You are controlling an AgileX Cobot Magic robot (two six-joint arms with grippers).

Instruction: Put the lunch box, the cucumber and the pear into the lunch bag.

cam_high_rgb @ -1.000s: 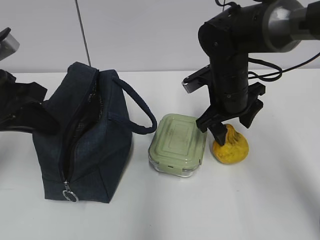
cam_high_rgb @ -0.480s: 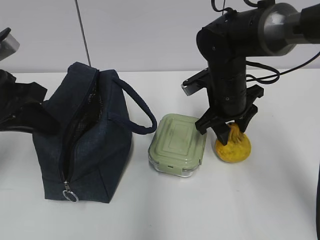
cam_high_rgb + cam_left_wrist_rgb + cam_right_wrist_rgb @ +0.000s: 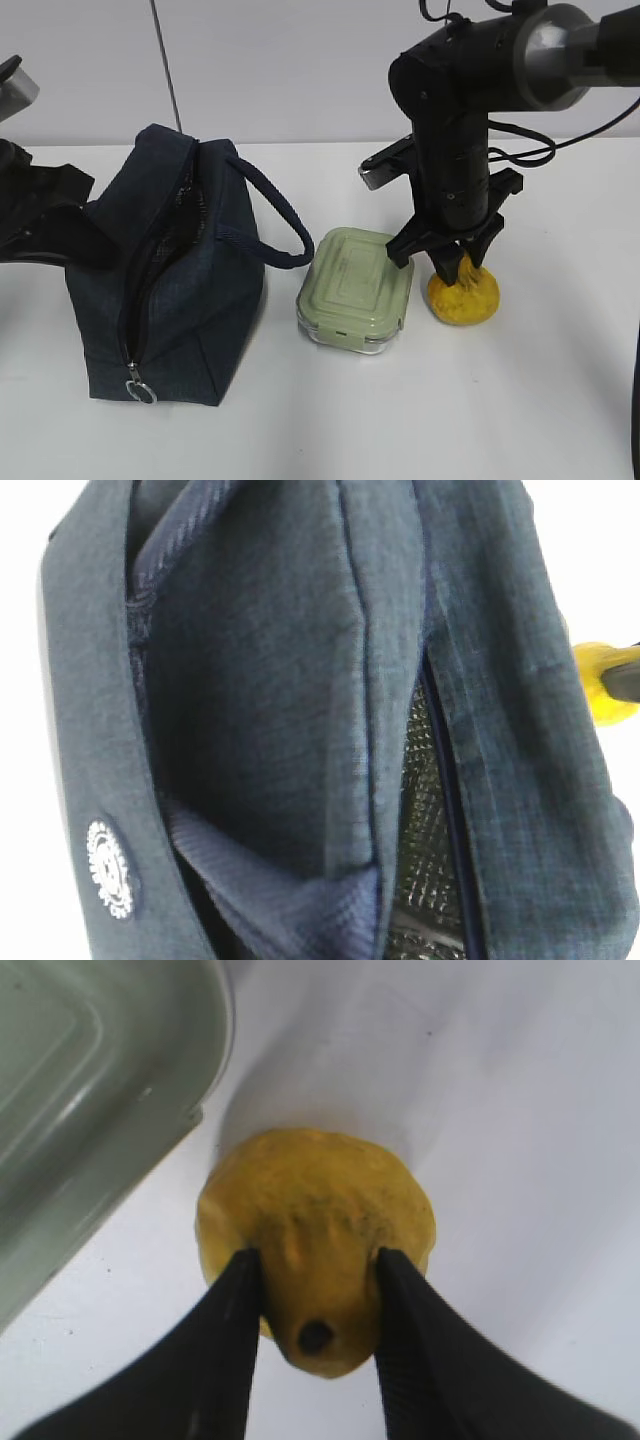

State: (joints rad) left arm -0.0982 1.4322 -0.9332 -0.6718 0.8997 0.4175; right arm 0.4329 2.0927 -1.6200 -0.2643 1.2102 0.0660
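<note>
The navy lunch bag (image 3: 190,290) stands at the left with its top zipper open, and its mesh lining shows in the left wrist view (image 3: 425,810). My left gripper (image 3: 80,238) presses into the bag's left side. Its fingers are hidden by fabric drawn up close to the camera. The sage-lidded lunch box (image 3: 355,285) sits on the table right of the bag. The yellow pear (image 3: 463,295) rests just right of the box. My right gripper (image 3: 318,1265) comes down over the pear (image 3: 315,1210), both fingers pressed against its narrow neck. The cucumber is out of view.
The bag's padded loop handle (image 3: 275,215) arches toward the lunch box. A metal ring pull (image 3: 140,390) hangs at the bag's near end. The lunch box corner (image 3: 90,1090) lies close to the left of the pear. White tabletop (image 3: 480,400) spreads in front.
The right gripper's fingers have drawn together from wide open until they touch the pear's neck. The arm has barely moved. The left arm and bag have not moved.
</note>
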